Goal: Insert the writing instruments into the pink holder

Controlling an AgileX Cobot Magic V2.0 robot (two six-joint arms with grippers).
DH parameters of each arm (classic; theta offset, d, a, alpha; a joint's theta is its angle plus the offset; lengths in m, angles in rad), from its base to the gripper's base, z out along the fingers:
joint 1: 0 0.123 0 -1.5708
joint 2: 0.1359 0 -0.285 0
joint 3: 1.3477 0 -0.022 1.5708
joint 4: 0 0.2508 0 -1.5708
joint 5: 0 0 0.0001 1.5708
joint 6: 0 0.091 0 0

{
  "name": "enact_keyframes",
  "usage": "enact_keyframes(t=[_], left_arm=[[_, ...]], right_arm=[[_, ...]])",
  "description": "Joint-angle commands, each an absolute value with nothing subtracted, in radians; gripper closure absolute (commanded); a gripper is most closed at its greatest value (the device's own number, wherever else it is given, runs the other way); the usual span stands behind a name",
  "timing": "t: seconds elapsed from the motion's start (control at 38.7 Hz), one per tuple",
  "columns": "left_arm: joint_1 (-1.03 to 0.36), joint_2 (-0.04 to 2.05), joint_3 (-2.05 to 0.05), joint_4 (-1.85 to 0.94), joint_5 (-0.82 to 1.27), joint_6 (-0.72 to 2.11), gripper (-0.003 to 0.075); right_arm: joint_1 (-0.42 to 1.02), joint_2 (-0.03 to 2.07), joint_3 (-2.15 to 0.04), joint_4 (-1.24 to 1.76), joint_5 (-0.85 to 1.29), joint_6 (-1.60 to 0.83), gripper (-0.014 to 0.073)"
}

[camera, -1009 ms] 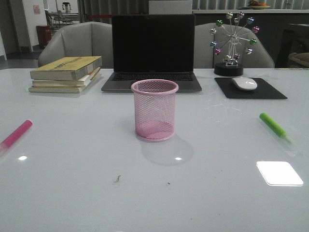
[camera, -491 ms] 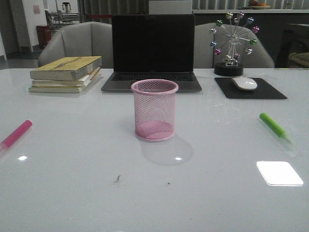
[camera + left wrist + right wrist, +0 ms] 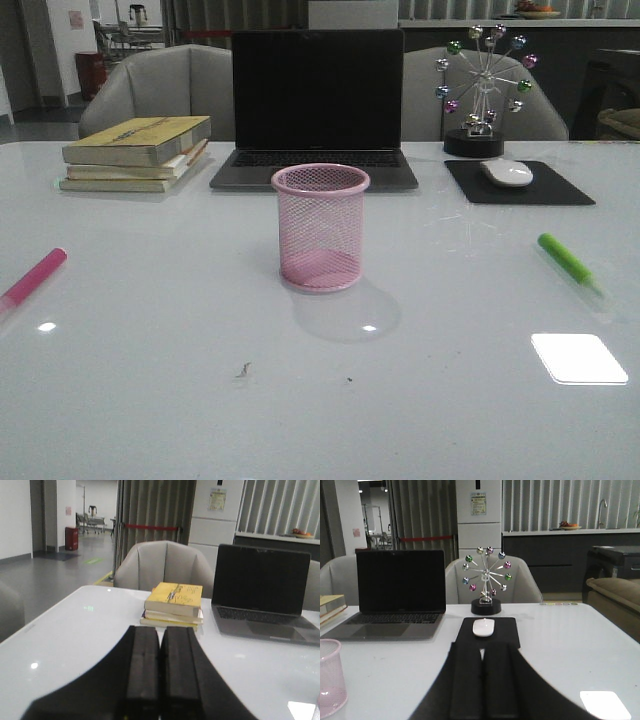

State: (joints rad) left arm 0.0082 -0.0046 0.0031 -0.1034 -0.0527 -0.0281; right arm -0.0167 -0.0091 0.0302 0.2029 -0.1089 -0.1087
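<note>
The pink holder (image 3: 320,228) stands upright and empty in the middle of the white table; its side also shows in the right wrist view as the pink holder (image 3: 330,680). A magenta marker (image 3: 35,275) lies at the table's left edge. A green marker (image 3: 568,260) lies at the right. Neither gripper shows in the front view. My left gripper (image 3: 160,632) is shut with nothing between its fingers, pointing toward the books. My right gripper (image 3: 481,647) is shut and empty too, pointing toward the mouse pad.
A stack of books (image 3: 138,152) sits at the back left, an open laptop (image 3: 316,110) behind the holder, and a black mouse pad (image 3: 520,185) with a white mouse (image 3: 506,172) at the back right. A ferris-wheel ornament (image 3: 482,90) stands behind the pad.
</note>
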Motion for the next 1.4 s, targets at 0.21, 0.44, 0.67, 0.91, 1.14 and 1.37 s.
enact_keyframes(t=[0.21,0.44,0.67,0.91,1.14,1.37], left_arm=[[0.008,-0.022,-0.149,-0.100,-0.150,-0.029,0.0628],[0.008,0.069,-0.335,-0.050,-0.032,-0.029,0.0628],[0.008,0.301,-0.541,-0.050,-0.020,-0.029,0.0628],[0.008,0.555,-0.664,-0.050,-0.012,-0.029,0.0628],[0.008,0.759,-0.660,-0.050,0.083,-0.029,0.0628],[-0.011,0.813,-0.660,-0.059,0.139,-0.029,0.0627]], right_arm=[[-0.015,-0.029,-0.097,0.172,-0.144,-0.114,0.0562],[-0.015,0.010,-0.301,0.063,0.083,-0.114,0.0562],[-0.015,0.203,-0.477,0.053,0.098,-0.114,0.0562],[-0.015,0.482,-0.548,0.053,0.120,-0.114,0.0562],[-0.015,0.680,-0.548,0.053,0.157,-0.114,0.0562],[-0.015,0.729,-0.548,0.053,0.177,-0.114,0.0562]])
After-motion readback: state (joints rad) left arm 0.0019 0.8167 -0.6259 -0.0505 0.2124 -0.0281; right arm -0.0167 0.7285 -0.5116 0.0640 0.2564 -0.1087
